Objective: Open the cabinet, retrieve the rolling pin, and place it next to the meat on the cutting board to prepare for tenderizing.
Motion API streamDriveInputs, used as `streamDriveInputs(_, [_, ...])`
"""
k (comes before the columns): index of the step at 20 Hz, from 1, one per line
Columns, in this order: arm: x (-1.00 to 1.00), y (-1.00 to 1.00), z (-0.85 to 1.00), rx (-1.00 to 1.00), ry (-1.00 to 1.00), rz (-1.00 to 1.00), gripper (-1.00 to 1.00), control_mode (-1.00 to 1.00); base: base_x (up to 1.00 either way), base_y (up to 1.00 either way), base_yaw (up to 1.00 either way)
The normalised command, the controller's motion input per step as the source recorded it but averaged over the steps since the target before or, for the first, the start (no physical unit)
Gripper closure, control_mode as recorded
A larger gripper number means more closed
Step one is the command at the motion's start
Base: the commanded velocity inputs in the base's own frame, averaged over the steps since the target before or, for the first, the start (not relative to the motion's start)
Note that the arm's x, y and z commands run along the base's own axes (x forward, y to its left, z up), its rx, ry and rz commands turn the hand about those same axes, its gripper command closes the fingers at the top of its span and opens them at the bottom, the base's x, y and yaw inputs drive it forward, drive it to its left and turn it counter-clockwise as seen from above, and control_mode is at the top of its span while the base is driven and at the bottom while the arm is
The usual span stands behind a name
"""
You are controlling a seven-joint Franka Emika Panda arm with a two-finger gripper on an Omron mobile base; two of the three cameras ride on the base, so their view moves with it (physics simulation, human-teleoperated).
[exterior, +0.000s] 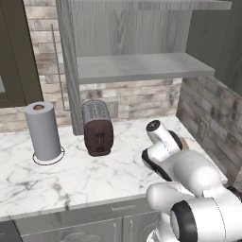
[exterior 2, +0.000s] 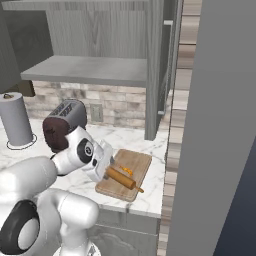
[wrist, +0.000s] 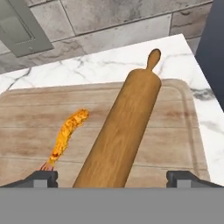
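The rolling pin [wrist: 120,131] lies slantwise on the cutting board [wrist: 26,127], one stub handle pointing toward the wall. The meat [wrist: 68,135], a thin orange-yellow strip, rests on the board just left of it, a small gap apart. My gripper [wrist: 116,177] hovers over the pin's near end, open, both fingertips [wrist: 43,177] well clear of the wood. From the right base view, the gripper [exterior 2: 106,172] is at the board's [exterior 2: 137,160] left edge with the pin [exterior 2: 122,178] beside the meat [exterior 2: 126,170]. The cabinet [exterior: 142,66] stands open above, its grey shelf bare.
A dark toaster [exterior: 98,127] and a paper towel roll [exterior: 43,130] stand on the marble counter left of the board. The open cabinet door [exterior 2: 161,65] hangs above the board's far side. A tall grey panel [exterior 2: 220,125] bounds the counter on the right.
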Motion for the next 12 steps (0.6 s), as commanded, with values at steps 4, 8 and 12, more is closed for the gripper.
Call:
streamDriveInputs(4, [-0.31,0.27,0.13,0.0,-0.17,0.08,-1.0,-1.0,0.0,0.0,0.0])
streamDriveInputs(8, [-0.47,0.18,0.03,0.0,-0.19,0.15,-1.0,-1.0,0.0,0.0,0.0])
streamDriveInputs(12, [-0.54,0.03,0.16,0.0,-0.13,0.19,-1.0,-1.0,0.0,0.0,0.0])
